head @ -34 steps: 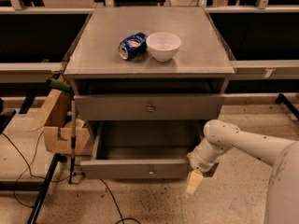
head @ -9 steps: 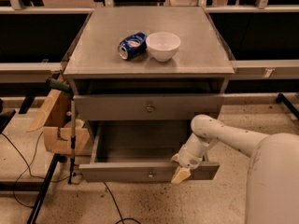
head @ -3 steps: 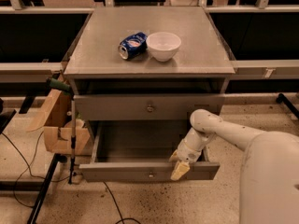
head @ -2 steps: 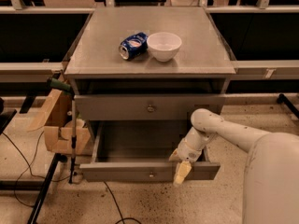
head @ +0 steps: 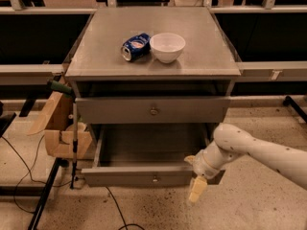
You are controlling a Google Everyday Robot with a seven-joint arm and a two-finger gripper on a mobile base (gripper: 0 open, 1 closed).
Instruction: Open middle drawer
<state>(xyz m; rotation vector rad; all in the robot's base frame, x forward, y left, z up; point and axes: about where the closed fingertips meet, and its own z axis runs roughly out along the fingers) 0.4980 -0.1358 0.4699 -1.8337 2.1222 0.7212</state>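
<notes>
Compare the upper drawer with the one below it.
Upper drawer is shut; middle drawer is pulled out, tray exposed. Upper drawer's front looks taller than the middle drawer's. Both are grey with one centre knob. Gripper hangs by one end of the middle drawer's front.

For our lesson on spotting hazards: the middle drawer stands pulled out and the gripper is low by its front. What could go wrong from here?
1. The gripper hangs at the right end of the middle drawer front, away from its knob; a tug there may skew the drawer.
2. The can lies on its side beside the bowl on the cabinet top; a jolt might roll it off.
</notes>
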